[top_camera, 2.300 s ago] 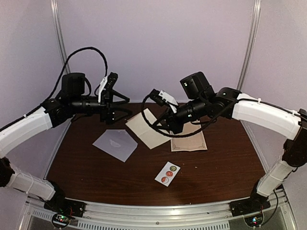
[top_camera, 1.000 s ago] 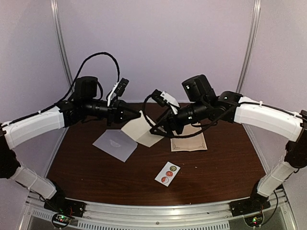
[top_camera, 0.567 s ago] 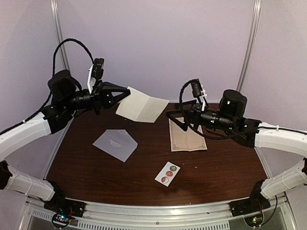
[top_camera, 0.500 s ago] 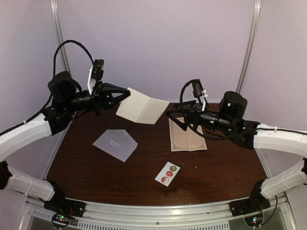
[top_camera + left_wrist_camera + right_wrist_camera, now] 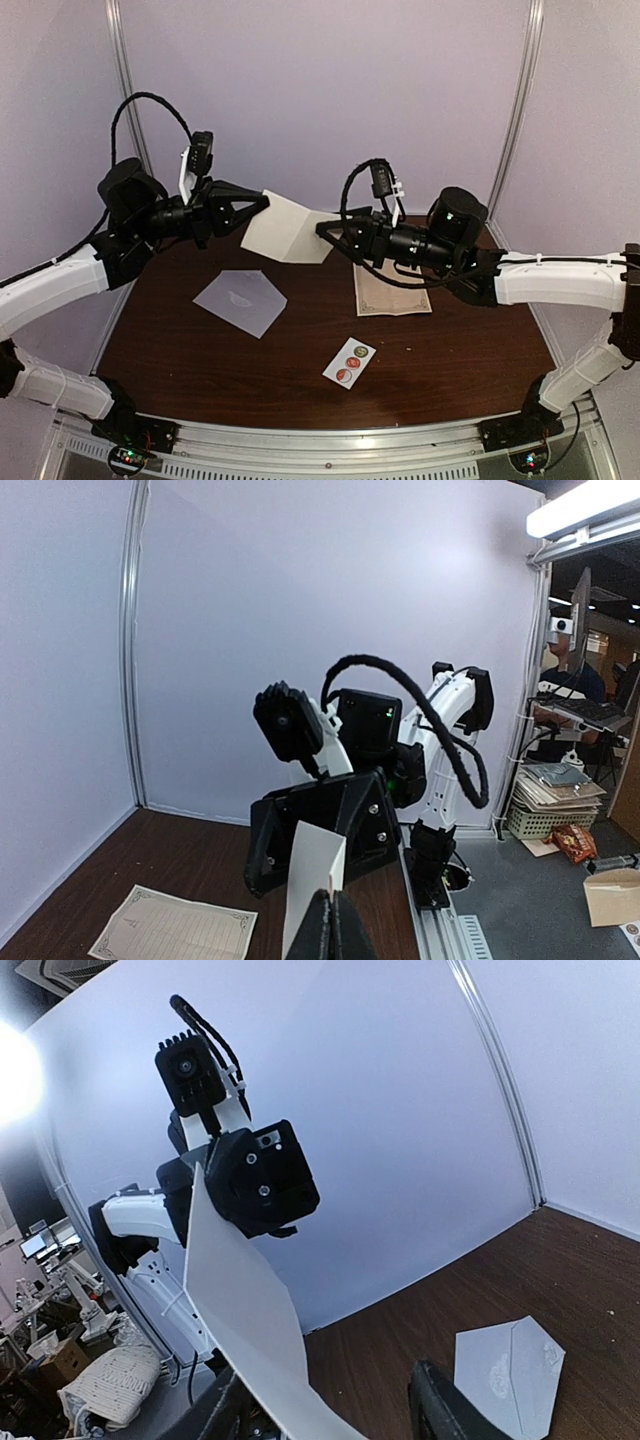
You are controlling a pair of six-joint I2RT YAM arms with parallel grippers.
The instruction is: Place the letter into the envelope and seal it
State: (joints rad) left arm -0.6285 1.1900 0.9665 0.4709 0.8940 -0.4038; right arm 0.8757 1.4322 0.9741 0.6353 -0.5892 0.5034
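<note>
A folded pale letter point(image 5: 288, 228) hangs in the air above the back of the table, with my left gripper point(image 5: 262, 204) shut on its left edge. In the left wrist view the shut fingertips point(image 5: 332, 912) pinch the letter point(image 5: 312, 872) at its left edge. My right gripper point(image 5: 326, 229) is at the letter's right edge. Its jaws stand open, with the letter point(image 5: 243, 1305) running down between the fingers point(image 5: 437, 1405) and touching neither that I can see. The pale grey envelope point(image 5: 240, 301) lies flat on the table, flap open, below the left gripper, and shows too as the envelope point(image 5: 508, 1372).
A bordered sheet of paper point(image 5: 390, 292) lies on the brown table point(image 5: 460, 350) under the right arm. A small white strip of round stickers point(image 5: 349, 362) lies near the table's front centre. Purple walls close in the back and sides.
The left gripper took the letter from the right gripper in the air and holds it up. The right arm swung back, then came left until its jaws straddle the letter's right edge.
</note>
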